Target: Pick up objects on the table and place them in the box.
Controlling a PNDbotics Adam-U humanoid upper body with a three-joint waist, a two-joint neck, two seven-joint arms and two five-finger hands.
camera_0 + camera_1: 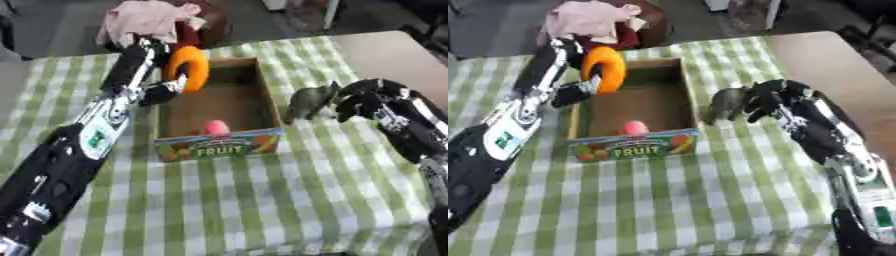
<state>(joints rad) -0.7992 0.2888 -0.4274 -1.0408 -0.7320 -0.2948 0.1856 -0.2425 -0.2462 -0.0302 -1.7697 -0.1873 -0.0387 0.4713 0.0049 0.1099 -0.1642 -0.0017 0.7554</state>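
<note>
The left arm runs from the lower left corner of the frame up toward the upper centre, black with silver joints. Its robot hand [166, 70] sits at the upper left of centre, fingers curled round an orange ring [189, 67]. The right arm enters from the lower right edge and reaches to the middle right. Its robot hand [354, 100] has fingers curled above a grey animal figure [309, 101].

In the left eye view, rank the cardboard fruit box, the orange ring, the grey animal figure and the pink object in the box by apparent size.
1. Brown cardboard fruit box, plainly largest.
2. Orange ring in the left robot hand.
3. Grey animal figure below the right robot hand; close to the ring, so this order is unsure.
4. Pink rounded object, smallest, partly hidden by the box wall.
</note>
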